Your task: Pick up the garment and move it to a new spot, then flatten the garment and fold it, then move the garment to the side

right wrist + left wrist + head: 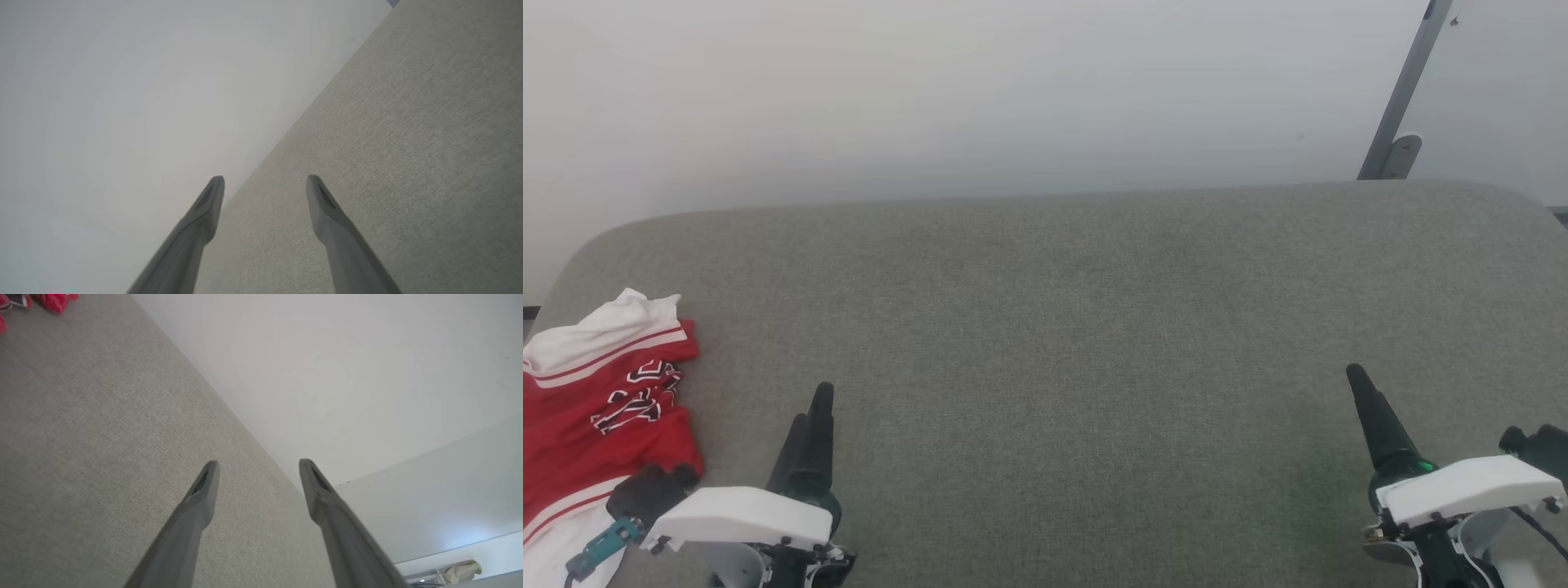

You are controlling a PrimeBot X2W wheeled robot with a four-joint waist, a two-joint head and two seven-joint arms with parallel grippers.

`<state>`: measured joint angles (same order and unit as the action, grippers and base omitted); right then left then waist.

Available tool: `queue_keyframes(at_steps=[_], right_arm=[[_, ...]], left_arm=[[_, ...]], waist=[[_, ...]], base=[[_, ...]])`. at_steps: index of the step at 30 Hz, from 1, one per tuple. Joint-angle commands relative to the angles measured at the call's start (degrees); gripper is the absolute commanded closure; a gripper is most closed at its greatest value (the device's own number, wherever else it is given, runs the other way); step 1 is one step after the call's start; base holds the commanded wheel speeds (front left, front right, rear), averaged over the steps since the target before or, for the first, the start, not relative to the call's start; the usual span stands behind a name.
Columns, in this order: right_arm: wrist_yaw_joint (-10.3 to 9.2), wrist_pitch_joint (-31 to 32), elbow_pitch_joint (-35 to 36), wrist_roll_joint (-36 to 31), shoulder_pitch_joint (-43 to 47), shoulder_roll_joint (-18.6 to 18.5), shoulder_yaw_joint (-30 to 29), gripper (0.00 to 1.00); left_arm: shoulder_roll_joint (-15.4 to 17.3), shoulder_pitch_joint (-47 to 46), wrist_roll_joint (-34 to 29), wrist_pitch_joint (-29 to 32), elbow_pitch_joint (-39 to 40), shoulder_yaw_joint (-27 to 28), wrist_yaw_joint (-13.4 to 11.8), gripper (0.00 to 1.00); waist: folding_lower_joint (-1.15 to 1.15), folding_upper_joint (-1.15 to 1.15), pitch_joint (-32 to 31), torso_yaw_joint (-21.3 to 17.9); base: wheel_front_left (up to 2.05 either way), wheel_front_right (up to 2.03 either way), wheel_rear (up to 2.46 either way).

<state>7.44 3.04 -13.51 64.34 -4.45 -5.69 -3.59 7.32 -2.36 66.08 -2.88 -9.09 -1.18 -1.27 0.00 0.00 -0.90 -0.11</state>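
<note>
Lying crumpled on grey surface, garment, just left of left pincer

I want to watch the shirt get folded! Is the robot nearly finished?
Done: nothing certain; the garment lies rumpled at the left edge of the grey table, lettering crooked. In hand: nothing; the left gripper and right gripper are open and empty. Left: probably picking it up, flattening, folding, moving it aside.
</note>
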Motion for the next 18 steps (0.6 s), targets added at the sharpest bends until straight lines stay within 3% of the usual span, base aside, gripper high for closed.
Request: queue_keyframes(at_steps=[1, 9, 18], right_arm=[[0.04, 0.21, 1.00, -3.81, -1.43, -0.73, 0.43, 0.00], [0.05, 0.12, 1.12, -13.07, -1.49, -1.40, 0.70, 0.00], [0.05, -0.54, 1.52, -19.15, -1.83, -1.70, -0.45, 0.00]], left_arm=[[1.21, -0.08, -3.47, -0.78, 1.00, -0.59, -0.73, 0.00], [3.82, 0.02, -12.83, -2.30, 0.86, -2.61, -2.47, 0.00], [5.86, -0.10, -20.22, -3.70, 0.31, -4.36, -3.58, 0.00]], waist=[[0.00, 0.00, -0.10, -0.03], [0.00, 0.00, -0.53, -0.15], [0.00, 0.00, -0.87, -0.18]], base=[[0.00, 0.00, 0.00], [0.00, 0.00, 0.00], [0.00, 0.00, 0.00]])
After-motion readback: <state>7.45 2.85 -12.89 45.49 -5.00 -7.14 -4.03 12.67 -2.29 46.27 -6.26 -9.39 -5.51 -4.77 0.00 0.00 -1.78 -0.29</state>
